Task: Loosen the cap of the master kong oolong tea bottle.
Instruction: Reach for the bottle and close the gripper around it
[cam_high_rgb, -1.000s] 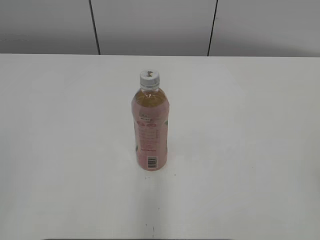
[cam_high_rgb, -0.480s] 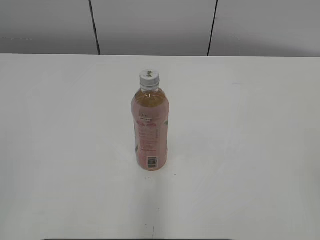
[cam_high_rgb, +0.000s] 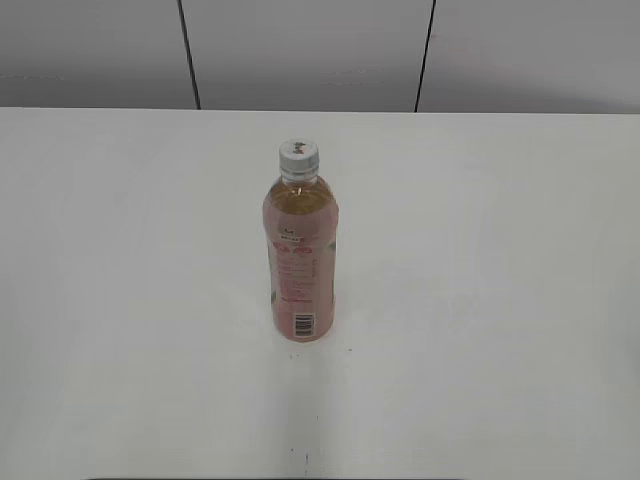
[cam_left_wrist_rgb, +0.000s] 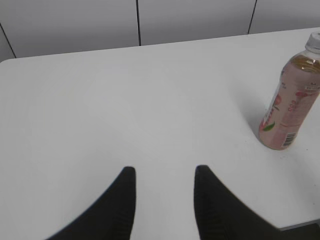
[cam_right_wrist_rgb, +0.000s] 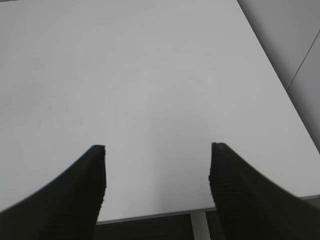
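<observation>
The master kong oolong tea bottle stands upright near the middle of the white table, amber tea above a pink label with a barcode panel. Its white ribbed cap is screwed on top. In the left wrist view the bottle stands at the far right with the cap at the frame edge. My left gripper is open and empty, well to the left of the bottle. My right gripper is open and empty over bare table; the bottle is out of that view. Neither gripper shows in the exterior view.
The white table ends at a grey panelled wall behind. In the right wrist view the table's near edge and right edge show, with a table leg below.
</observation>
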